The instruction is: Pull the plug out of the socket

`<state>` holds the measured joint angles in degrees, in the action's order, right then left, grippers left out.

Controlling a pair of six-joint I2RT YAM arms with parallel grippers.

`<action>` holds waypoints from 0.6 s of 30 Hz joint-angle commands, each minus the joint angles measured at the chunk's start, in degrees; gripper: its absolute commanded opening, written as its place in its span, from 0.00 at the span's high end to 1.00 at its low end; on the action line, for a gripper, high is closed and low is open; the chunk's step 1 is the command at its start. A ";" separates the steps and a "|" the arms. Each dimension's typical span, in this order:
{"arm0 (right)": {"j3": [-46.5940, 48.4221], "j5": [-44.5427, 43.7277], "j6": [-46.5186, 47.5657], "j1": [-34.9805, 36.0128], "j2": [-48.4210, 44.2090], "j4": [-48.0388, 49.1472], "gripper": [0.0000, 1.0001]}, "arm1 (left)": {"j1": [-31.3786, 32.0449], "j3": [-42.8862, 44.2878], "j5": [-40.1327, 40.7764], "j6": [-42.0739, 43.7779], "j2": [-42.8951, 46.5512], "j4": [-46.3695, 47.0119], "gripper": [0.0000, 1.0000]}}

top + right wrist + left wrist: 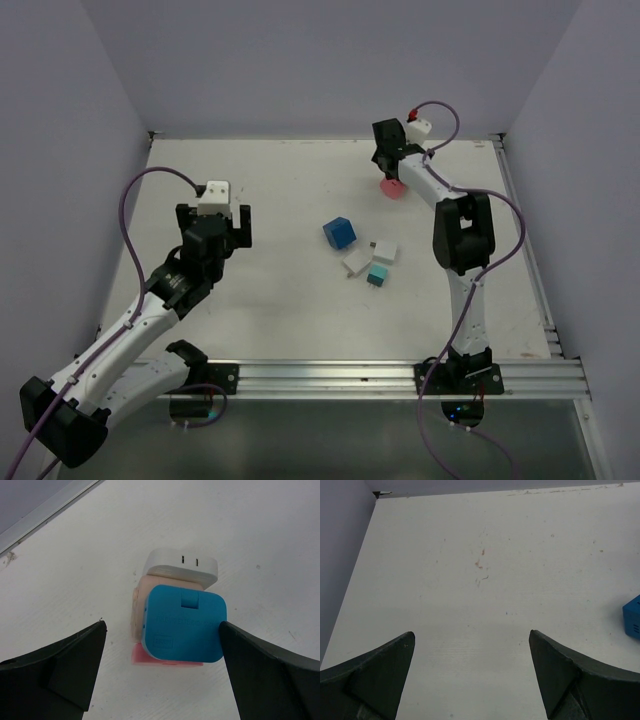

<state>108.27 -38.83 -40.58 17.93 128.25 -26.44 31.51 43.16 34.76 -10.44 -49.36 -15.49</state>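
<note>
In the right wrist view a blue square plug (184, 625) sits on a beige and pink socket block (138, 611), with a white adapter (182, 565) against its far side. My right gripper (162, 626) is open and hangs over this stack, one finger on each side; the right fingertip (235, 640) is close to the plug's edge. In the top view the right gripper (387, 165) is at the back of the table above the pink block (392, 189). My left gripper (215, 226) is open and empty over bare table (471, 632).
A blue cube (339, 232) lies mid-table and shows at the right edge of the left wrist view (632, 622). Beside it lie two small white pieces (358, 262) and a teal piece (379, 273). Walls enclose the table; a rail (530, 250) runs along its right side.
</note>
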 commanded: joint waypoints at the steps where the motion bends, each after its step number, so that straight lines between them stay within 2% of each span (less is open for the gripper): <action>1: 0.19 -0.11 -1.09 0.00 0.69 0.07 0.01 | -0.39 -0.62 0.57 1.21 0.85 2.92 0.00; 10: 0.36 -0.81 3.75 0.08 -4.32 1.92 0.01 | -0.48 -0.71 0.13 1.30 1.11 2.92 0.01; 18: 0.63 -2.39 0.42 0.08 -5.90 0.42 0.01 | -0.48 -0.79 0.04 1.38 1.11 2.92 0.00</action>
<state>108.27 -38.50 -38.35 17.96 126.76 -25.93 31.51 42.72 34.72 -9.85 -48.99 -15.35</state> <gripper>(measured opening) 0.987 0.995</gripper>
